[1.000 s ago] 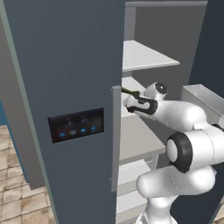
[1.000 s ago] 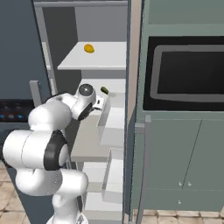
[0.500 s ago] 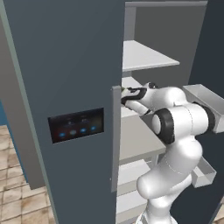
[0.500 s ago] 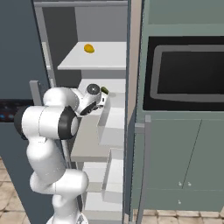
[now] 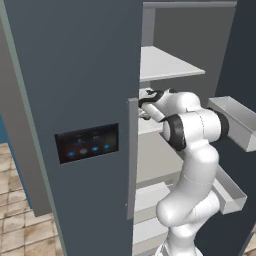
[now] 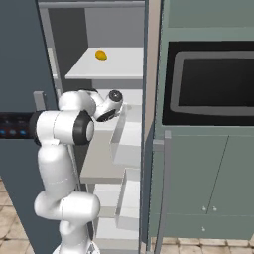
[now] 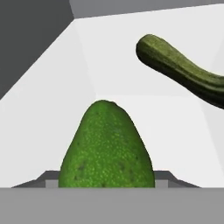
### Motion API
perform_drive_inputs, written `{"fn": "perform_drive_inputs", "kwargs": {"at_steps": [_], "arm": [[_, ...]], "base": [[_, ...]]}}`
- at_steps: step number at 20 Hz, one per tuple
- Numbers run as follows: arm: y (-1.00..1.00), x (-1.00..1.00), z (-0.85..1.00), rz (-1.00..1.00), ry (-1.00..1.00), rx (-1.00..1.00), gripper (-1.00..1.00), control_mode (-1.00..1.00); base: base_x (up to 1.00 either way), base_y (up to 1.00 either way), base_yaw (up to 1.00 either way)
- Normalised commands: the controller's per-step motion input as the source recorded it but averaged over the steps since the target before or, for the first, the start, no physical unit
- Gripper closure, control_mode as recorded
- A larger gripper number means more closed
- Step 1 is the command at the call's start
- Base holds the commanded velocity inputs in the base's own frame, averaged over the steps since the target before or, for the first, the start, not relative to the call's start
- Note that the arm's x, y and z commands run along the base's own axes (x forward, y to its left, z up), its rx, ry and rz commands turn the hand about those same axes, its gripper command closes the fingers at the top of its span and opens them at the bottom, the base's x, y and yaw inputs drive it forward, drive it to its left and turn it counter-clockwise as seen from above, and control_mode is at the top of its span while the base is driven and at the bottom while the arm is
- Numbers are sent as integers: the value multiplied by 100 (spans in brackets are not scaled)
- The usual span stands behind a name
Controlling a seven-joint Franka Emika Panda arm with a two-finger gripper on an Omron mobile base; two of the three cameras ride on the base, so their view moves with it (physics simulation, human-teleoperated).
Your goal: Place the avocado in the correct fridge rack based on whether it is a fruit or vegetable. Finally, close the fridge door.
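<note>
The avocado (image 7: 106,148), dark green and bumpy, stands close up between the fingertips of my gripper (image 7: 107,180), which is shut on it. It hangs just above the white floor of a fridge rack (image 7: 170,118). A long green cucumber (image 7: 179,68) lies further back on that same rack. In the left base view my hand (image 5: 146,101) reaches into the middle rack, partly behind the edge of the door with the black display panel (image 5: 87,143). The fridge door (image 5: 244,55) stands open at the right, with pale bins (image 5: 234,116) on its inner side.
A yellow lemon (image 6: 100,54) sits on the upper shelf (image 6: 111,69). A built-in oven (image 6: 213,82) and green cabinets (image 6: 208,183) stand right of the fridge. Lower door bins (image 6: 124,141) stick out beside my arm.
My arm has stretched deeper into the fridge, and my gripper has closed on the avocado in the middle rack. The elbow has swung up and closer to the opening.
</note>
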Motion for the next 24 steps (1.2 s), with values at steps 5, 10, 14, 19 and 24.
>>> {"fn": "perform_drive_inputs", "kwargs": {"at_steps": [5, 10, 14, 19, 24], "arm": [[31, -22, -6, 1, -2, -9, -100, -100], [6, -38, 33, 0, -5, -7, -100, -100], [0, -80, 30, 0, -5, -3, -100, -100], [0, -100, 25, 0, -3, 0, -100, -100], [0, -100, 50, -3, -5, 0, -100, -100]], "base": [[0, 0, 0], [0, 0, 0], [0, 0, 0], [0, 0, 0], [0, 0, 0]]}}
